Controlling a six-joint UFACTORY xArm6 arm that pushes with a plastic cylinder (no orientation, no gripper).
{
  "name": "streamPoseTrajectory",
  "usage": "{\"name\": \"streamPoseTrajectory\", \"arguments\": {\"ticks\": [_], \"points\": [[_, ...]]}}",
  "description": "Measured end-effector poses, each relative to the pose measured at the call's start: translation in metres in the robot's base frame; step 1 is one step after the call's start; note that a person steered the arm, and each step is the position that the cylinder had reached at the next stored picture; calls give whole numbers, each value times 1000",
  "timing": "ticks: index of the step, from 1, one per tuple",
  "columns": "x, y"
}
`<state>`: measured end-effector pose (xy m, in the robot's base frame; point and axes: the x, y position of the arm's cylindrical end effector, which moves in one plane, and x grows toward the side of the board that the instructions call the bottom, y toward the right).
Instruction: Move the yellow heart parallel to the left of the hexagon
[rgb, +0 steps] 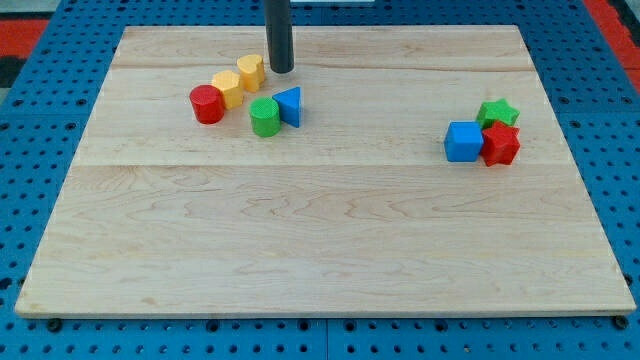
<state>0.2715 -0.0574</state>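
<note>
The wooden board (320, 230) fills the frame. In its upper left, my tip (282, 70) stands just right of the yellow heart (251, 71), close to touching, clamping nothing since it is a bare rod. The yellow hexagon (227, 89) sits just lower left of the heart. The heart looks light, rigid and smooth, likely to slide or spin; push squarely on a flat side.
</note>
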Motion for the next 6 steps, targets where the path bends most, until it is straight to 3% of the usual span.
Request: {"name": "streamPoseTrajectory", "arguments": {"ticks": [1, 3, 6], "points": [[5, -40], [54, -97], [32, -136]]}}
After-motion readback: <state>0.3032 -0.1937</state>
